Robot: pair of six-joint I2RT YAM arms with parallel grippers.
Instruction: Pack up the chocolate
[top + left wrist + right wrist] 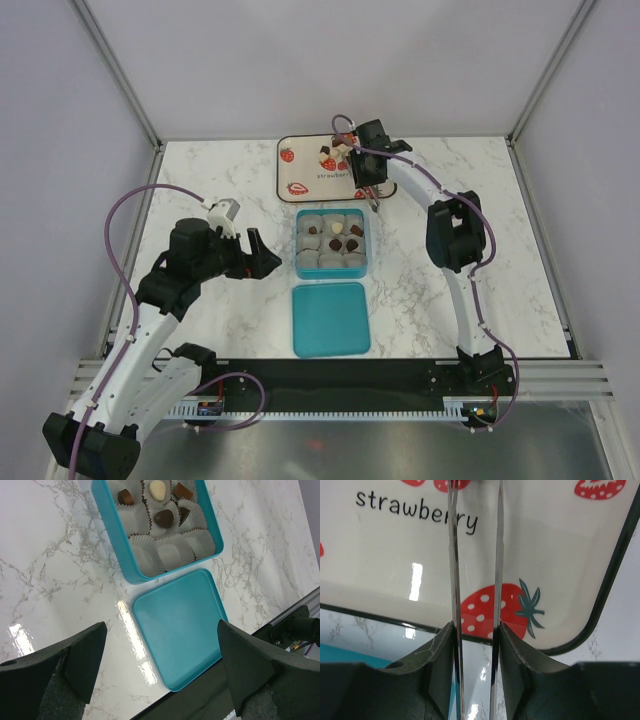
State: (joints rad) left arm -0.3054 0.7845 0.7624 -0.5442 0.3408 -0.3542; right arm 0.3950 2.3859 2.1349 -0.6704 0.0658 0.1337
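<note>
Presumably light, smooth and fragile, the chocolates (328,155) beyond the teal box (300,243) need a gentle side pinch; left gripper (161,645) gapes empty, right gripper (372,203) indeterminate.

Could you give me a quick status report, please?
Left gripper open, left of box. Right gripper over tray edge, tips visible. Five chocolates in box, more on tray. Nothing blocking.
</note>
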